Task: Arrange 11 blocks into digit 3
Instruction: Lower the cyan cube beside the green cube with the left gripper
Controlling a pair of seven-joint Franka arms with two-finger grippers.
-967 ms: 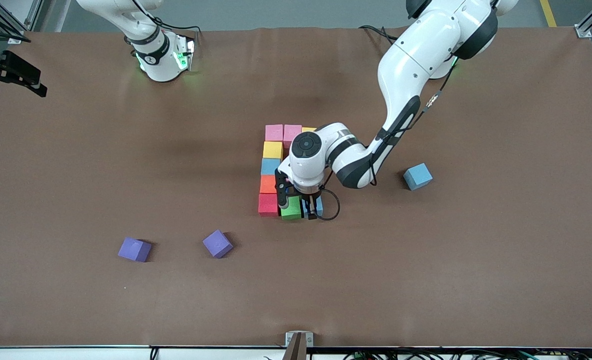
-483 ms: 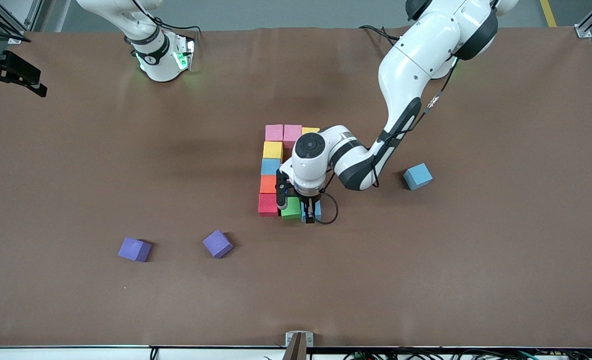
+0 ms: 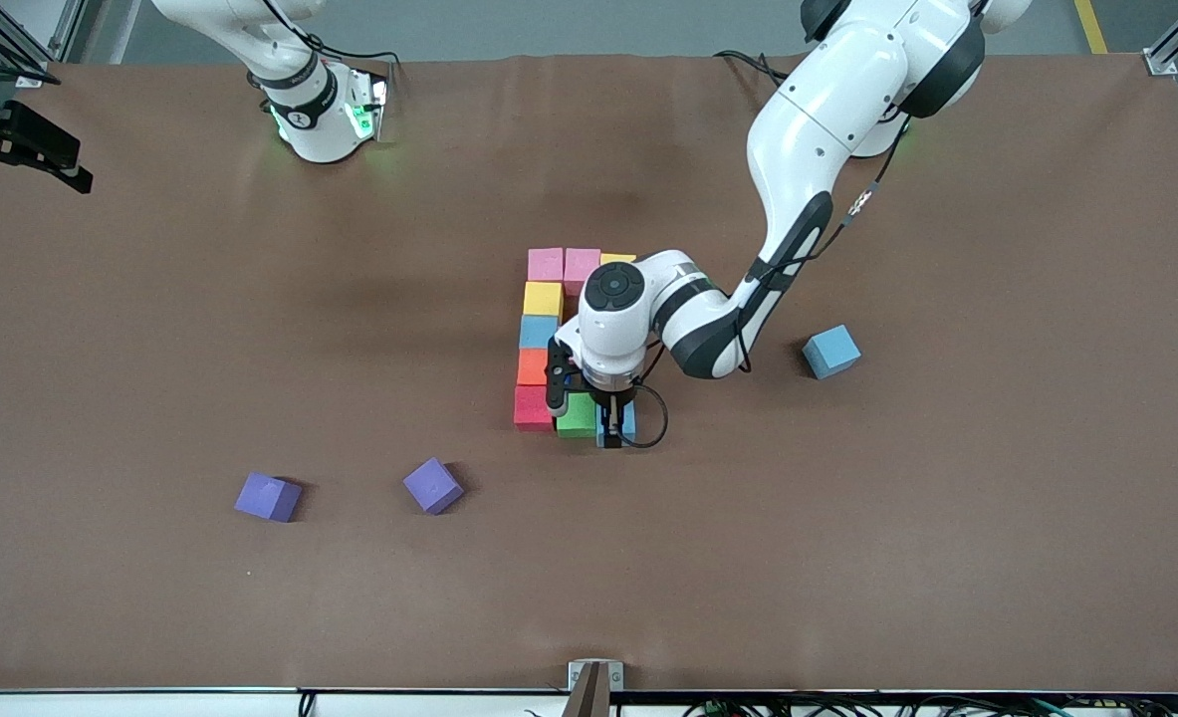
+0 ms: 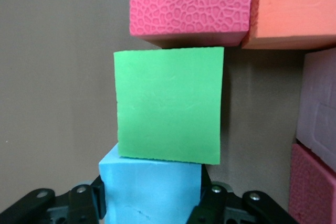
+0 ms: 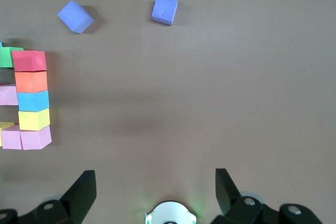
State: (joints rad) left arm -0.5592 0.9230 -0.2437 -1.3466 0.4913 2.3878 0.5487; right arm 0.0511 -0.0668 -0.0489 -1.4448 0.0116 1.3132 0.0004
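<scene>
left gripper [image 3: 616, 428] down at the near end of the digit 3 [image 3: 539, 334], clamped narrow on the held blue cube [image 4: 149, 198], 1 finger on each side. pressed up against the green cube [image 4: 169, 106] on the side toward the left arm's end. can't tell if it sits flat on the table [image 3: 847, 548] or hangs just off it. green cube right beside the red cube [image 3: 533, 406], so 3 cubes in the near bar counting the held one.

rest of the figure so far:
- column running away from the front camera: red, then orange cube [image 3: 533, 365], column blue cube [image 3: 538, 331], yellow cube [image 3: 543, 298], corner pink cube [image 3: 546, 264], all touching
- far bar: 2nd pink cube [image 3: 582, 267] beside the corner one, then a 2nd yellow cube [image 3: 616, 259] mostly hidden under the left arm
- middle bar hidden by the arm from the front, but the left wrist view catches a 3rd pink cube [image 4: 320, 103] next to the column and a 2nd red cube [image 4: 312, 182] beside that

loose blue cube [image 3: 831, 351] alone toward the left arm's end, well apart from the figure. 2 purple cubes [image 3: 268, 496] [image 3: 433, 485] nearer the front camera, toward the right arm's end, apart from each other.

right gripper [image 5: 155, 192] waiting up high over the table, fingers spread wide, holding nothing.
</scene>
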